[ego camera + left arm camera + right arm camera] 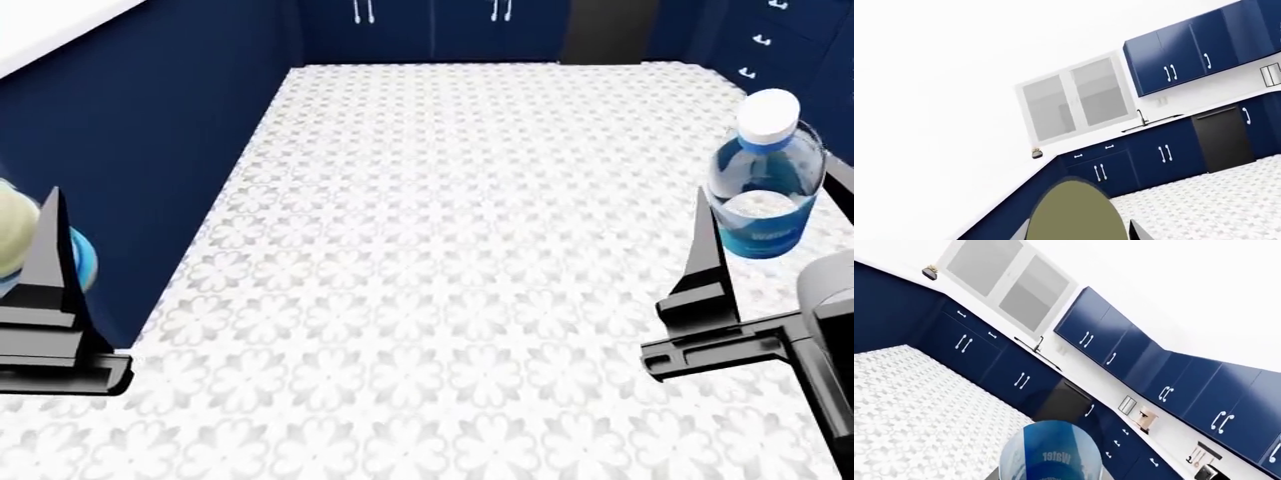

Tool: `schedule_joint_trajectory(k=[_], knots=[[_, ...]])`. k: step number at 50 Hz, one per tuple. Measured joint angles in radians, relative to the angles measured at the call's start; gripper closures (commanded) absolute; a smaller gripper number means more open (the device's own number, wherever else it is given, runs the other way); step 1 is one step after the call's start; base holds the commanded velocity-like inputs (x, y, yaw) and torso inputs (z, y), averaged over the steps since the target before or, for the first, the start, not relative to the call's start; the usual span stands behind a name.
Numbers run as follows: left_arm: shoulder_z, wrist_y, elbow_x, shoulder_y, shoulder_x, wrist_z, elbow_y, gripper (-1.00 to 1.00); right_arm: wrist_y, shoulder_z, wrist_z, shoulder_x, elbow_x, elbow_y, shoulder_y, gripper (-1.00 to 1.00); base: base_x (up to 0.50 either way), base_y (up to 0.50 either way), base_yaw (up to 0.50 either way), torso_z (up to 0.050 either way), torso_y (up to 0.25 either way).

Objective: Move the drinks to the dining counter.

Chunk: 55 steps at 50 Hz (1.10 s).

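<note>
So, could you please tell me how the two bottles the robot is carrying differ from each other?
The water bottle in the right gripper is clear blue and see-through, while the cream bottle in the left gripper is opaque. The water bottle shows its white cap and whole upper body; the cream bottle is cut off by the head view's edge, showing only cream body and a blue patch. Both are held above the patterned floor, one in each gripper.

You're in a home kitchen: navy base cabinets (1164,155) and wall cabinets (1121,352) with white handles line the walls, a sink tap (1141,117) sits under a frosted window (1077,97), a black dishwasher (1223,137) fills one bay, and patterned white tile (454,250) covers the floor.
</note>
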Motion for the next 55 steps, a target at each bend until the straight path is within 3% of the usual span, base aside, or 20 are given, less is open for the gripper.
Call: schedule_joint_trajectory(k=[6, 35, 55], knots=[[0.001, 0.000, 0.000, 0.000, 0.000, 0.000, 0.000, 1.00, -0.006, -0.023, 0.000, 0.004, -0.008, 0.000, 0.012, 1.00, 0.00, 0.39, 0.47, 0.000, 0.002], [0.008, -0.001, 0.003, -0.002, 0.002, 0.000, 0.001, 1.00, -0.015, -0.036, 0.000, 0.011, -0.013, 0.000, 0.015, 1.00, -0.48, 0.38, 0.00, 0.000, 0.002], [0.009, -0.001, 0.006, -0.001, 0.004, 0.001, 0.002, 1.00, -0.039, -0.137, 0.000, 0.029, -0.045, 0.000, 0.068, 1.00, -0.50, 0.32, 0.00, 0.001, 0.002]])
